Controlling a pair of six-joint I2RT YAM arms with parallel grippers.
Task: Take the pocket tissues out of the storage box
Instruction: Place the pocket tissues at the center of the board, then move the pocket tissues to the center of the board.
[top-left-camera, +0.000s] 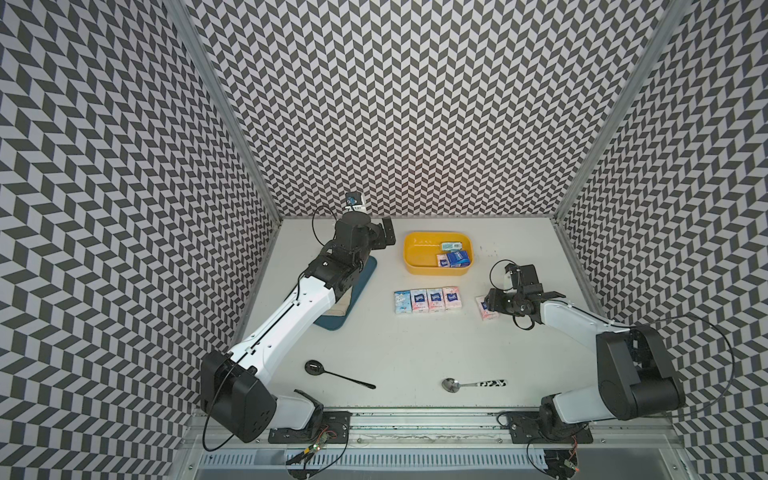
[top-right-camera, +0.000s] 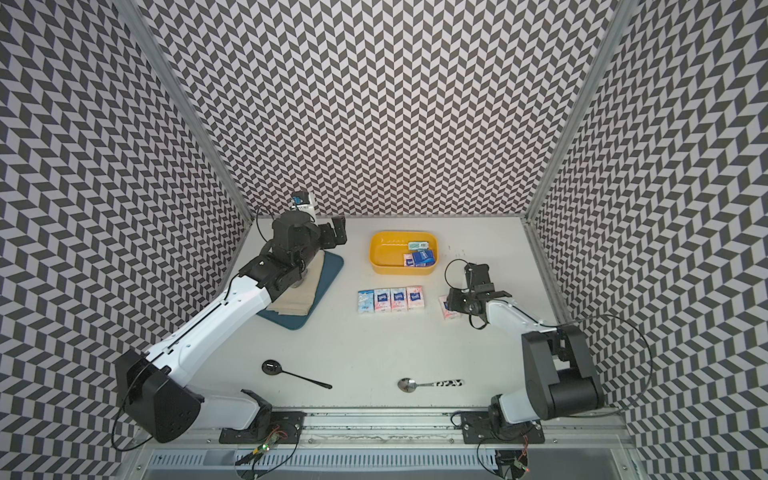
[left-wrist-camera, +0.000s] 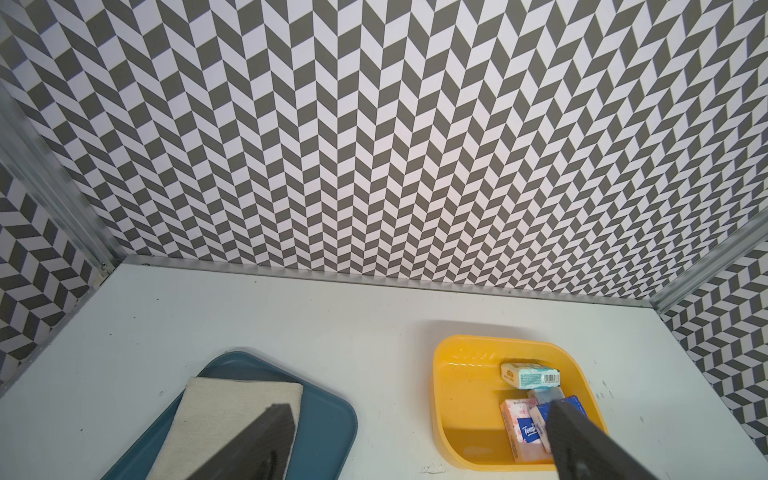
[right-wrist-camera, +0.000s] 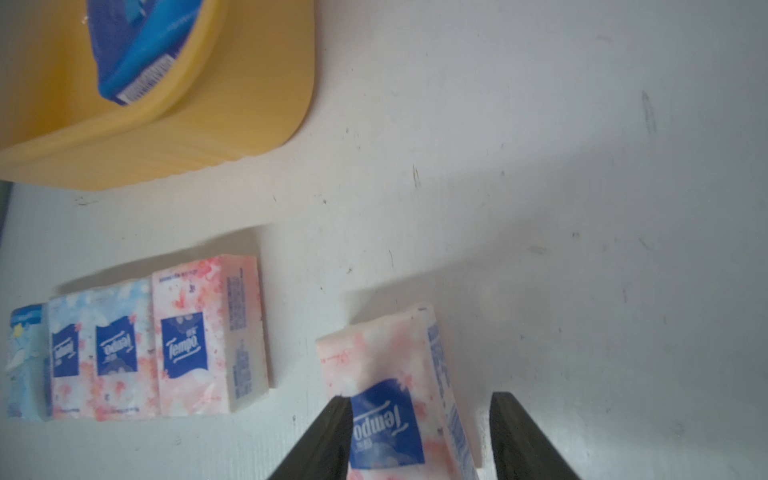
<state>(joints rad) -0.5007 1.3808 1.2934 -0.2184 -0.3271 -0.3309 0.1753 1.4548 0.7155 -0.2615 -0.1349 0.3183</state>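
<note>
Taking twelve o'clock as the way its fingers (right-wrist-camera: 324, 440) pointed, we saw the right gripper (right-wrist-camera: 420, 397) straddling a white-pink pack (right-wrist-camera: 390, 357) that lay tilted on the table (right-wrist-camera: 540, 166). One finger touched the pack's edge, and the other stood just clear of it. At about nine o'clock from that pack, a row of four packs (right-wrist-camera: 137, 345) lay side by side and touching; the farthest one was pale blue. At about eleven o'clock sat the yellow storage box (right-wrist-camera: 228, 124), with a dark blue pack (right-wrist-camera: 137, 45) inside it.
</note>
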